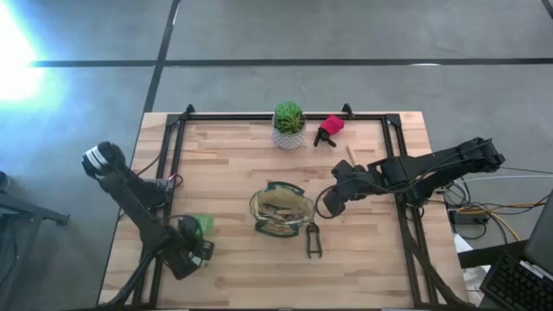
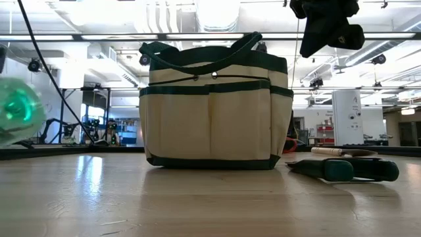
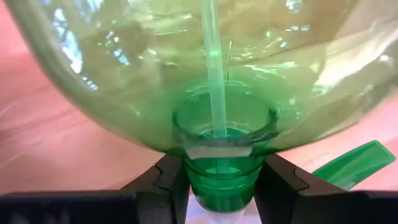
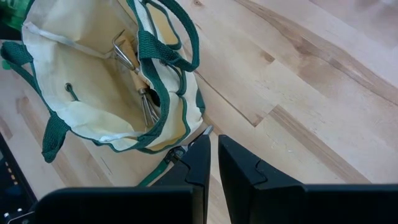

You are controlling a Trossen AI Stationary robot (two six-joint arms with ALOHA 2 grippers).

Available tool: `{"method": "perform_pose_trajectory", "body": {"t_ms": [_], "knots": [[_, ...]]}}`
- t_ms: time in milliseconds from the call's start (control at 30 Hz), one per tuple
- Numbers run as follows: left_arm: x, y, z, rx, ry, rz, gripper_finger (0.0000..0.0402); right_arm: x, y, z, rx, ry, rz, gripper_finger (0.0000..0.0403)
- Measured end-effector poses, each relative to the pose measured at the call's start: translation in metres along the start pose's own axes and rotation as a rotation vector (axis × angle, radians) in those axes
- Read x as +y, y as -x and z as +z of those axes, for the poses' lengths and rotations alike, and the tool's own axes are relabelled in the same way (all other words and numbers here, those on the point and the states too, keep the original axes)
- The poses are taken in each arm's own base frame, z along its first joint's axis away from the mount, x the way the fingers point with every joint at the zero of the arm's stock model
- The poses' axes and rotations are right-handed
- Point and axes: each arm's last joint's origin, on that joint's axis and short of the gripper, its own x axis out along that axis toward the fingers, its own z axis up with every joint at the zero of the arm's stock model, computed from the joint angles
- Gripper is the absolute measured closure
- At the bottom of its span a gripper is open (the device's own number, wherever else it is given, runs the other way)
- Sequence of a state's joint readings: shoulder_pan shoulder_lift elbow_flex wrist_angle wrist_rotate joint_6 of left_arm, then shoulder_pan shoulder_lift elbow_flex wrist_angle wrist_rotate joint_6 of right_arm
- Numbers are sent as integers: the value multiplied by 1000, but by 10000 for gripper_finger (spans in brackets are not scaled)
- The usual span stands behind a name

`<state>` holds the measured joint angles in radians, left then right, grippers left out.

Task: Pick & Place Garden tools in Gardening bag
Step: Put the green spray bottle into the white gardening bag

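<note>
The green spray bottle (image 1: 201, 226) is at the table's near left, with my left gripper (image 1: 194, 249) shut on it. In the left wrist view its round clear-green body (image 3: 186, 68) fills the picture. The cream-and-olive gardening bag (image 1: 281, 210) stands upright mid-table, with metal tools (image 4: 144, 93) inside. My right gripper (image 1: 333, 200) hangs shut above the table, just right of the bag and touching nothing. A dark pruner (image 1: 313, 240) lies flat near the bag. A red-and-black sprayer piece (image 1: 329, 128) and a wooden-handled tool (image 1: 354, 155) lie toward the far right. My left gripper pinches the bottle's neck (image 3: 221, 171), just below the round body, between its two fingers (image 3: 171, 180). The fingers come steeply from above and lie across the neck. The body reaches past the fingertips, and in the low view the bottle (image 2: 16, 108) hangs clear of the table.
A green potted plant (image 1: 289, 125) in a white pot stands at the far edge, behind the bag. Bare wood lies between the bottle and the bag (image 2: 214, 108). A black frame rail (image 1: 173, 155) runs along the table's sides.
</note>
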<state>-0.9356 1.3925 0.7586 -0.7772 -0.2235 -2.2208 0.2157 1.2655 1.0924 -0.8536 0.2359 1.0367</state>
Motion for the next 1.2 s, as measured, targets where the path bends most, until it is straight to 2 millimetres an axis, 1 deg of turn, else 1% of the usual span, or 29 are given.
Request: {"method": "perform_pose_trajectory", "body": {"t_ms": [367,667,800,1000,1133,1200], "knots": [[-12,22,10,-247,-131,-337,265,0,0,0,0,0,0,376],[-22,44,17,-458,-276,-554,265,0,0,0,0,0,0,376],[-26,53,20,-528,-359,-595,265,0,0,0,0,0,0,376],[-30,65,34,-620,-491,-584,265,0,0,0,0,0,0,376],[-36,72,45,-698,-611,-560,265,0,0,0,0,0,0,376],[-40,76,51,-747,-708,-544,265,0,0,0,0,0,0,376]]}}
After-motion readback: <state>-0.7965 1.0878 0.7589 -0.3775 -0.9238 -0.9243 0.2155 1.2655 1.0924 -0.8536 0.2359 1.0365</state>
